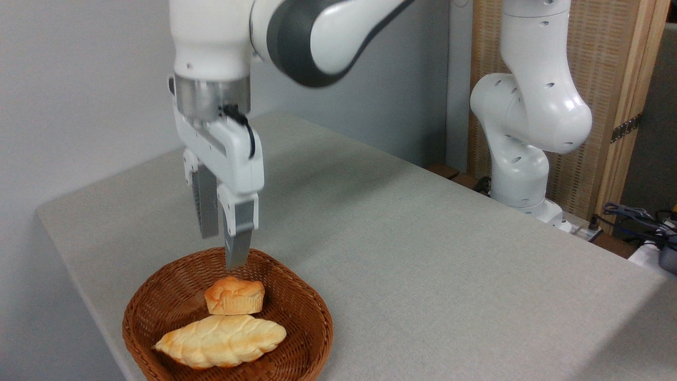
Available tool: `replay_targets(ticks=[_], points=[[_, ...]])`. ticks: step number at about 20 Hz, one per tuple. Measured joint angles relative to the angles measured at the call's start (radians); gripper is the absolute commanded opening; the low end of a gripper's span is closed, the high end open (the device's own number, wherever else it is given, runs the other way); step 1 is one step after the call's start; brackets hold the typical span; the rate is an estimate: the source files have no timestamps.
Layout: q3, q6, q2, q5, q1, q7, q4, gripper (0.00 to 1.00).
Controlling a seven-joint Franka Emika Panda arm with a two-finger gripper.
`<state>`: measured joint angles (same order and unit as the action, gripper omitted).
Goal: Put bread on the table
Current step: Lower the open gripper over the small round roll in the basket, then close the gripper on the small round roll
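a brown wicker basket (158, 317) is being seen at the lower left, sitting near the front-left edge of the table (423, 254), which is being covered w/ light grey-beige cloth. inside the basket, a long pale braided loaf (222, 340) is lying toward the front, & the bread (234, 296), a small golden-orange bun w/ a browned lumpy top, is sitting just behind it, touching or nearly touching the loaf. the bread is thus being kept in the basket, not on the cloth. directly above the bun, the gripper (222, 251) is being held pointing straight down, w/ nothing between its grey fingers (237, 241); the fingers are being kept fully open, the nearer tip hanging just above the bun's top, contact not being visible. above it, the white & grey arm (317, 32) is reaching in from the upper right. further right, the arm's white base column (529, 116) is standing beyond the table's far edge, in front of a wood & woven panel (619, 79). at the far right edge, some cables (634, 217) are being seen, detail too small to tell.
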<state>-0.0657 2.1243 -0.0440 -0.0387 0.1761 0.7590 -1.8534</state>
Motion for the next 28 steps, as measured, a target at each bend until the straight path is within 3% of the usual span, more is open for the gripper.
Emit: replay_targets(ticks=[4, 8, 14, 19, 28], points=[[0.006, 0.157, -0.031, 0.001, 0.000, 0.027, -0.091, 1.00], [0.007, 0.181, -0.040, 0.002, -0.002, 0.148, -0.117, 0.99], [0.007, 0.222, -0.050, 0.002, -0.005, 0.237, -0.129, 0.60], [0.007, 0.245, -0.060, 0.087, -0.004, 0.277, -0.130, 0.27], [0.007, 0.245, -0.060, 0.096, -0.005, 0.282, -0.130, 0.24]])
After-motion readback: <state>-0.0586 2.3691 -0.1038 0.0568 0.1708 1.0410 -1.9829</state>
